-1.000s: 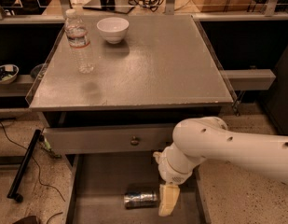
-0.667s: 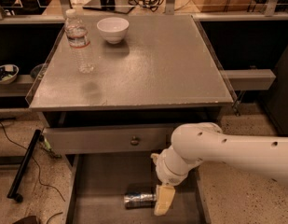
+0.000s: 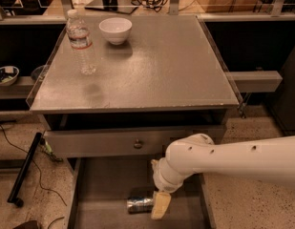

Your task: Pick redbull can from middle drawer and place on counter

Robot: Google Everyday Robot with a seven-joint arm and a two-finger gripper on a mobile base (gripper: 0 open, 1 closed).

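The redbull can point(image 3: 140, 204), small and silver, lies on its side on the floor of the open middle drawer point(image 3: 106, 185). My gripper point(image 3: 159, 206) hangs from the white arm down into the drawer, its pale fingers right beside the can's right end. The counter point(image 3: 152, 66) is the large grey tabletop above the drawer.
A clear water bottle point(image 3: 80, 42) and a white bowl point(image 3: 115, 30) stand at the counter's back left. A closed drawer front with a round knob point(image 3: 138, 143) sits above the open drawer. A grey shelf ledge point(image 3: 254, 80) sticks out at the right. A black bar point(image 3: 25, 168) lies on the floor at left.
The arm has shifted left and lower, bringing the gripper closer to the can's right end. The can has not moved.
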